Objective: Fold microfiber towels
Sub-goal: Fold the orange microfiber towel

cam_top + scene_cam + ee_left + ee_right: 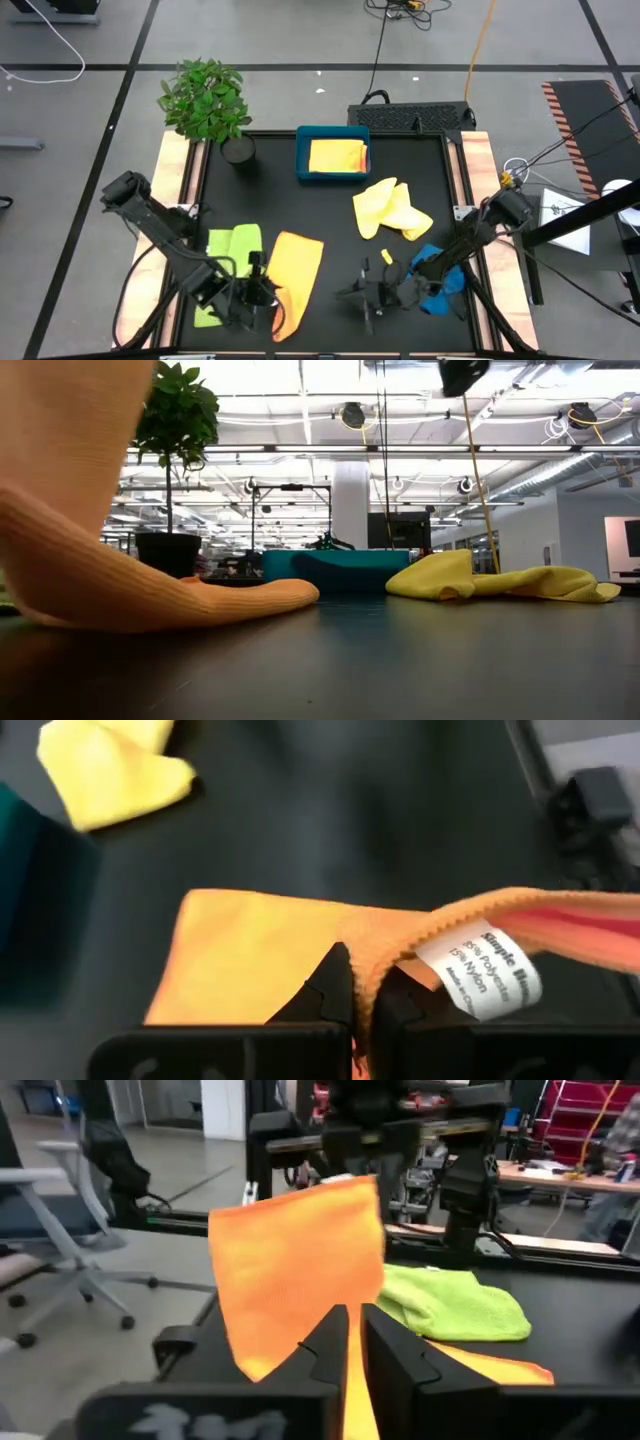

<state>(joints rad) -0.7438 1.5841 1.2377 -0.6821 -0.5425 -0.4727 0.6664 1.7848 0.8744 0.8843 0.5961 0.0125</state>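
In the low view the orange towel (130, 585) fills the near left and hides the pincers; its top is cut off by the picture's edge. A dark piece of an arm shows only at the top edge there. From above, the left pincer (262, 290) sits at the front of the tabletop (330, 215) on the orange towel's left edge, and its own wrist view shows the fingers (335, 990) clenched on an orange hem beside a white label (490, 975) whose small print is only partly readable. The right pincer (368, 296) sits front centre, just right of the orange towel. In its wrist view a thin orange edge shows between the nearly closed fingers (325, 1342), but that is the towel behind them; the right pincer is empty. That view shows a large orange panel lifted upright, hiding much of the left arm behind it.

The lime towel (228, 262) lies flat at front left, partly covered by the left arm. The blue towel (440, 285) is bunched at front right, partly hidden under the right arm. The pale yellow towel (392, 210) lies crumpled right of centre.

The teal tray (303, 155) at the back holds the golden towel (338, 157), folded. A potted plant (207, 103) stands left of the tray.
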